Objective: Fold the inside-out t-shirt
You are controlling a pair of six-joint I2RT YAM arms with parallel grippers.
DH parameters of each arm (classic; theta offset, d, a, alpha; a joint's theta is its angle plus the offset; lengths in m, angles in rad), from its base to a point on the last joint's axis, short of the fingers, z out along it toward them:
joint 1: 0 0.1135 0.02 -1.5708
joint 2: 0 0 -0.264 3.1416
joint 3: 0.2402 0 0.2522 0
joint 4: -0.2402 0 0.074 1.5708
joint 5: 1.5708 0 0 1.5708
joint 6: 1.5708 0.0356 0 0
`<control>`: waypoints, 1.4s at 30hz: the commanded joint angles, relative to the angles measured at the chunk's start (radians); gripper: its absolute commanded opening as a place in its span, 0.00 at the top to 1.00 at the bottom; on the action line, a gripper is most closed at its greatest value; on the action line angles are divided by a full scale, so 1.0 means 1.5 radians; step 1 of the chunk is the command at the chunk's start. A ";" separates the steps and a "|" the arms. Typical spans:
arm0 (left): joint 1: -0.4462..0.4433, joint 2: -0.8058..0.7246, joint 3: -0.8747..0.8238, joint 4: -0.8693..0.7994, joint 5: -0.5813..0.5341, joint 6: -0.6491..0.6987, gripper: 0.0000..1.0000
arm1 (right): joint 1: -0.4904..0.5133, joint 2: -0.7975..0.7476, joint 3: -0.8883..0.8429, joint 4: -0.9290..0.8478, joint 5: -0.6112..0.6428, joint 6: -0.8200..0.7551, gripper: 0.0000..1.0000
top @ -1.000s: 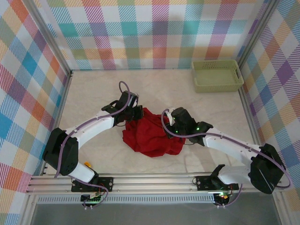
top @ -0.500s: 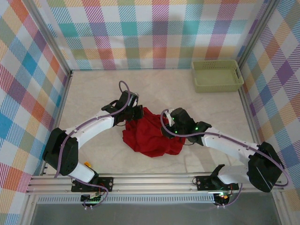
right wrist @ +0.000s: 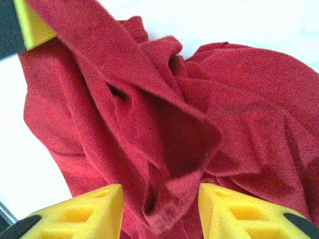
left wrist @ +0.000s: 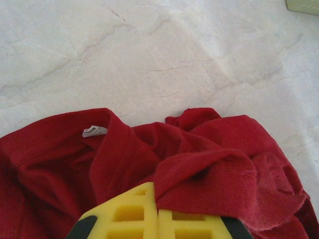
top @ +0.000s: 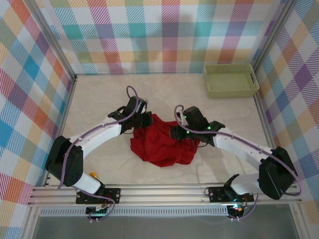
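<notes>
The inside-out t-shirt [top: 159, 145] lies crumpled in a deep-red heap at the middle of the table. My left gripper [top: 145, 121] sits at its upper-left edge, shut on a fold of the cloth; in the left wrist view the t-shirt [left wrist: 209, 164] comes out from between the closed yellow fingers [left wrist: 134, 214], and a white label [left wrist: 93, 131] shows at the collar. My right gripper [top: 175, 133] is over the heap's right side, open. Its yellow fingertips [right wrist: 94, 209] stand apart with a loose fold of the t-shirt [right wrist: 164, 149] lying between them, not pinched.
A pale green plastic basket [top: 232, 79] stands at the back right corner. Checked walls enclose the pale marble-look table [top: 99, 99] on three sides. The left gripper's yellow finger [right wrist: 31, 25] shows in the right wrist view, top left, holding cloth.
My right gripper has gone from nearly shut to open, letting go of the cloth, and stayed about where it was over the heap. The left arm has stayed put, still gripping.
</notes>
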 commanded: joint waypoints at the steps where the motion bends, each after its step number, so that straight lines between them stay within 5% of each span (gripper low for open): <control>1: -0.008 -0.013 0.013 -0.012 0.001 0.011 1.00 | -0.004 0.033 0.048 -0.082 0.024 0.055 0.55; 9: -0.009 -0.012 0.011 -0.010 -0.001 0.012 1.00 | 0.000 0.054 0.073 -0.122 0.047 0.059 0.63; 23: -0.014 -0.001 0.013 -0.004 0.002 0.008 1.00 | 0.005 0.040 0.096 -0.148 0.047 0.089 0.62; 32: -0.019 -0.007 0.013 -0.007 -0.002 0.009 1.00 | 0.007 0.075 0.121 -0.152 0.030 0.082 0.78; 42: -0.021 0.000 0.017 -0.004 -0.002 0.009 1.00 | 0.019 0.081 0.124 -0.189 0.049 0.079 0.75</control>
